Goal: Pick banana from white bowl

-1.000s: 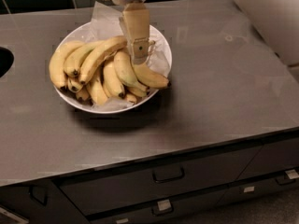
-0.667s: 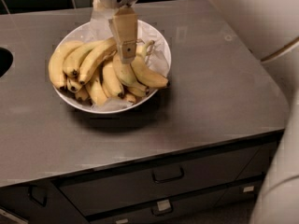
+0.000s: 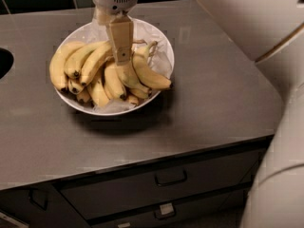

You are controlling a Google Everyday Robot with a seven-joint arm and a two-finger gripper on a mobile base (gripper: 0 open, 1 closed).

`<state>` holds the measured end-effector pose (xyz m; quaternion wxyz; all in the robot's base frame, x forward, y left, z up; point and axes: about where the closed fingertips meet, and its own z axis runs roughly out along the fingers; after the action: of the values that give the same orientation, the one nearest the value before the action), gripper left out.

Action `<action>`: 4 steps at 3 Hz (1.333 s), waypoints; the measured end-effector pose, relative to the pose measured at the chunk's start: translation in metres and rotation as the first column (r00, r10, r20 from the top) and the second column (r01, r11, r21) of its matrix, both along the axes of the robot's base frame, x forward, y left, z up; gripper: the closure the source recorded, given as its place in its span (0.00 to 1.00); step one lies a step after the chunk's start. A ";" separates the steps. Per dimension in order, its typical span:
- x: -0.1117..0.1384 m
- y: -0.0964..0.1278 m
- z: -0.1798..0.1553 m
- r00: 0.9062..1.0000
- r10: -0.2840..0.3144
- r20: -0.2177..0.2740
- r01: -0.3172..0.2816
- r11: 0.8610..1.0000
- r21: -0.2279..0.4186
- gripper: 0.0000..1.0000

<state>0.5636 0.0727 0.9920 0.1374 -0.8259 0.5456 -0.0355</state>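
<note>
The white bowl [image 3: 159, 42], lined with crinkled paper, sits on the grey counter at the upper left and holds several yellow bananas. The banana [image 3: 151, 76], long and slim with a brownish stem and a dark tip, lies at the bunch's right side, its tip over the bowl's right rim. My gripper [image 3: 122, 60] hangs straight down from the top of the view into the middle of the bunch, just left of that banana and touching the bananas there. Its tan lower part hides some of the fruit behind it.
The grey counter [image 3: 213, 94] extends to the right and front of the bowl. A dark sink opening [image 3: 4, 63] is at the left edge. Drawers with handles [image 3: 171, 177] are below the counter's front edge. My pale arm body [image 3: 280, 175] fills the right side.
My gripper has shifted a little to the left over the bowl and now sits among the middle bananas. More of my arm body has come into view on the right. The bananas have not visibly moved.
</note>
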 end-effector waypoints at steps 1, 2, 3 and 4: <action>-0.001 -0.007 -0.008 0.999 -0.032 -0.017 0.032 0.999 -0.013 0.27; 0.000 -0.012 -0.013 0.998 -0.049 -0.030 0.048 0.999 -0.026 0.28; 0.004 -0.010 -0.015 0.998 -0.049 -0.034 0.048 0.998 -0.031 0.28; 0.006 -0.007 -0.015 0.999 -0.044 -0.032 0.043 0.998 -0.035 0.33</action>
<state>0.5699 0.0657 0.9772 0.1134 -0.8165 0.5650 -0.0345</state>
